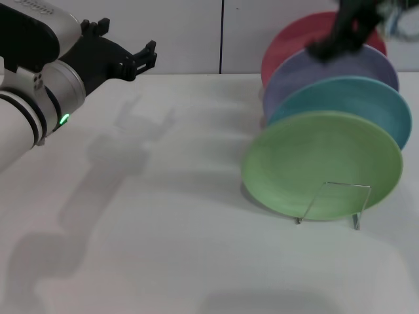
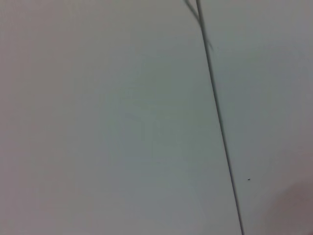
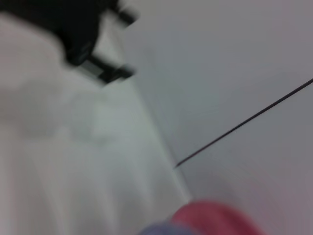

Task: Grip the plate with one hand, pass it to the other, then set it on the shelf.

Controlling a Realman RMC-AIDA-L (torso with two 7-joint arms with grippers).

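Note:
The light green plate [image 1: 322, 163] stands on edge at the front of a row of plates, leaning in the silver wire shelf [image 1: 358, 216]. My left gripper [image 1: 129, 38], on the green-ringed arm, is open and empty high at the far left, well away from the plate. My right gripper [image 1: 347, 29] is a blurred dark shape at the top right, over the lavender plate [image 1: 327, 69]. The left wrist view shows only a wall. The right wrist view shows the left gripper [image 3: 93, 44] far off.
Behind the green plate stand a turquoise plate [image 1: 353, 98], the lavender plate and a red plate [image 1: 294, 39], which also shows in the right wrist view [image 3: 215, 218]. The white table [image 1: 163, 229] stretches left and forward of the row, and a wall stands behind it.

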